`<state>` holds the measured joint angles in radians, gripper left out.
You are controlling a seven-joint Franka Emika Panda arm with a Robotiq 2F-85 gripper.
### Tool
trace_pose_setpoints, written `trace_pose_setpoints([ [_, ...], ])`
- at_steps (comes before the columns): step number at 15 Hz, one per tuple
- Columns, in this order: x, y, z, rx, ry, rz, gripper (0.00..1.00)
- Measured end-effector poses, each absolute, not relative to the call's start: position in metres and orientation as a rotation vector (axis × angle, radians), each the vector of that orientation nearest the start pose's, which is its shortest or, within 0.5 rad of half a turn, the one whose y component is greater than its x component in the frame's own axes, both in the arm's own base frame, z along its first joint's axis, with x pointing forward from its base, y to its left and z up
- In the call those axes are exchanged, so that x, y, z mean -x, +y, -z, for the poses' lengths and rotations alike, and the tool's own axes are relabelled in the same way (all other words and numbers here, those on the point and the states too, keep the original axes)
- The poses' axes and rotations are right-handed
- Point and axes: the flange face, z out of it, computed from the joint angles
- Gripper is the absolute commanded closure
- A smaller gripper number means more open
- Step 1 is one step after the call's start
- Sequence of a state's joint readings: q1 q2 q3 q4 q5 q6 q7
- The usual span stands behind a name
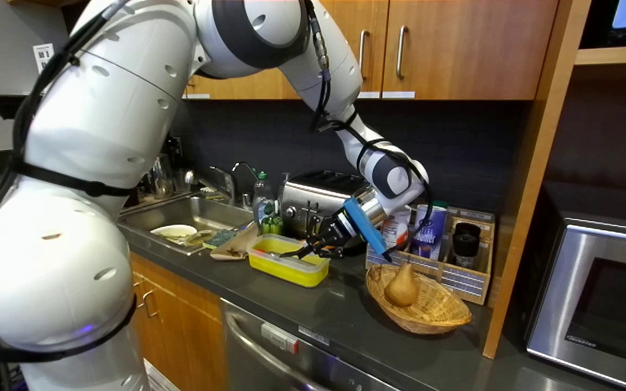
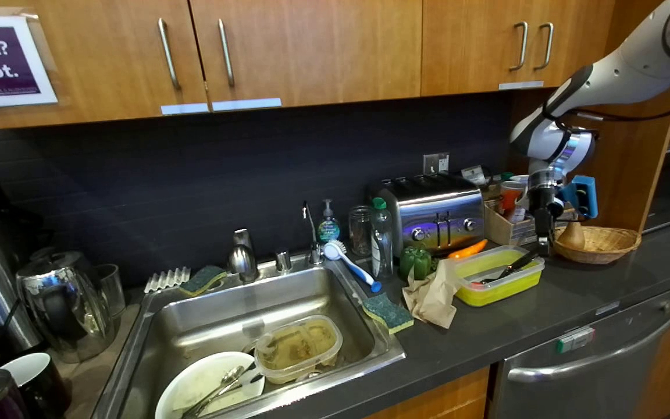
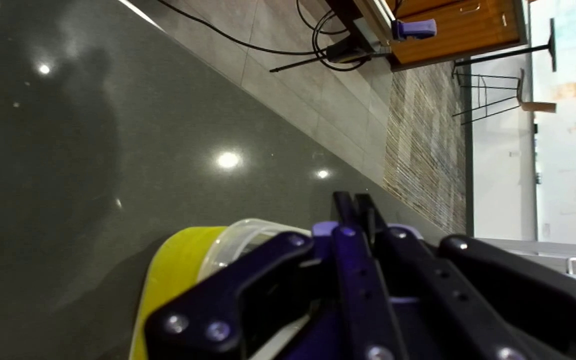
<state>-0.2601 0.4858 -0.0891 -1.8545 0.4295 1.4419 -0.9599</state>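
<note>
Our main worry is the yellow container (image 1: 283,270) on the bench (image 1: 345,296): it sits below and close to the hand (image 3: 353,197), beside the crumpled brown paper (image 2: 432,294) and in front of the toaster (image 2: 442,218). If we dip too low or sweep sideways, the hand could catch the translucent rim and tip the container or shove it along the bench; we judge it light enough to slide easily. The black-handled utensil (image 2: 518,265) adds to that: it lies slanted in the container with its handle raised toward the rim, so a knock there could lever it out. A careless swing of the wrist could go wrong too: in an exterior view the blue bracket (image 1: 365,227) shows above the pear (image 1: 402,288) in the wicker basket (image 1: 416,324), and coming down there might bump the fruit.

As for the hand, we see it closed, its fingers (image 3: 355,275) drawn together with the tips side by side in the wrist view, and the utensil's handle gripped between them. In an exterior view the utensil's handle runs up to the tips, which hold it. We cannot tell whether the hand meets the container's rim.
</note>
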Motion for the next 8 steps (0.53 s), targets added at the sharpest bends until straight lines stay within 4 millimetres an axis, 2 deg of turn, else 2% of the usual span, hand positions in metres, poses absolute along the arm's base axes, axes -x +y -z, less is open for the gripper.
trace_pose_setpoints([
  [8, -0.5117, -0.1301, -0.2433, 2.051, -0.592, -0.593, 0.99],
])
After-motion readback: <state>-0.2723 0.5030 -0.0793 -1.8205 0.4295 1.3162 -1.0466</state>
